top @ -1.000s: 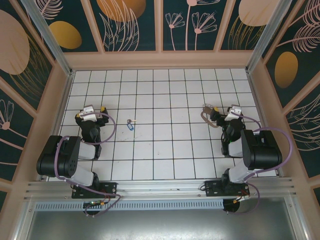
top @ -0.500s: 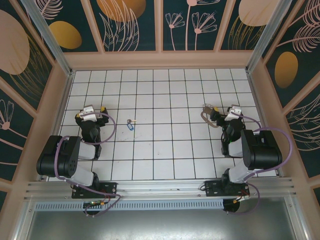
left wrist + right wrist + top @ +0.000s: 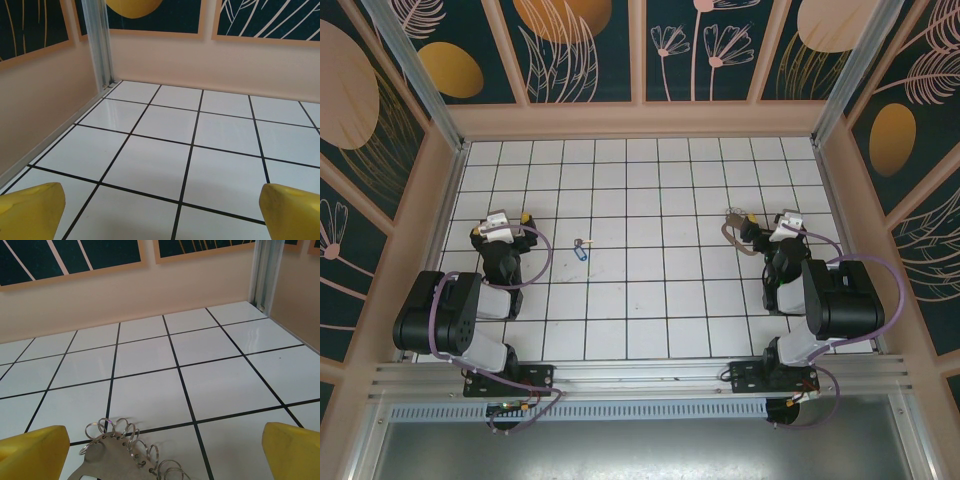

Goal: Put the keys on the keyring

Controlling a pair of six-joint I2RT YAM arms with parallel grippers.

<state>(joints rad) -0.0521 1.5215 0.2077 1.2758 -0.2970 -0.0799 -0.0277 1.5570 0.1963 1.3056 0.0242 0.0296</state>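
Observation:
The key (image 3: 581, 248), tiny with a blue head, lies on the white tiles right of my left gripper (image 3: 500, 226) and apart from it. In the left wrist view the left gripper (image 3: 165, 212) is open, with bare tile between its yellow fingertips (image 3: 32, 210). The keyring (image 3: 734, 234) lies just left of my right gripper (image 3: 777, 230). The right wrist view shows the keyring (image 3: 117, 460) as a brownish-grey plate edged with several silver rings. It rests on the tile low between the fingers, nearer the left one. The right gripper (image 3: 162, 447) is open, holding nothing.
Pale walls (image 3: 640, 118) with aluminium corner posts (image 3: 97, 45) enclose the tiled floor (image 3: 650, 190). Purple cables (image 3: 545, 255) loop off both arms. Open tile lies between the key and the keyring.

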